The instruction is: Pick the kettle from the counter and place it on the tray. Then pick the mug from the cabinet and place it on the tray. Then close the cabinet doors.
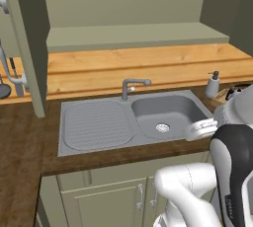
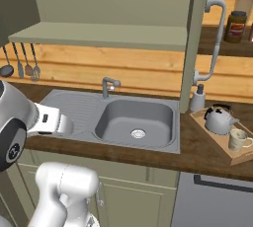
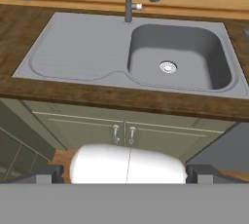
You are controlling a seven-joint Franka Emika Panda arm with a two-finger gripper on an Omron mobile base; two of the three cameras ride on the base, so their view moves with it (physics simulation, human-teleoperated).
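Gripper (image 3: 125,177): jaws spread wide, empty, raised in front of the sink (image 2: 136,117). Tray (image 2: 212,137), right of the sink on the counter (image 2: 197,154): carries kettle (image 2: 219,120) and mug (image 2: 239,139) side by side, so both look delivered. Cabinet doors, beyond and above: left door (image 1: 29,43) and right door (image 2: 193,38) stand open edge-on; probably stiff, light, hinged panels, best pushed on the flat face or taken by the curved bar handle (image 2: 215,43), which may be slippery.
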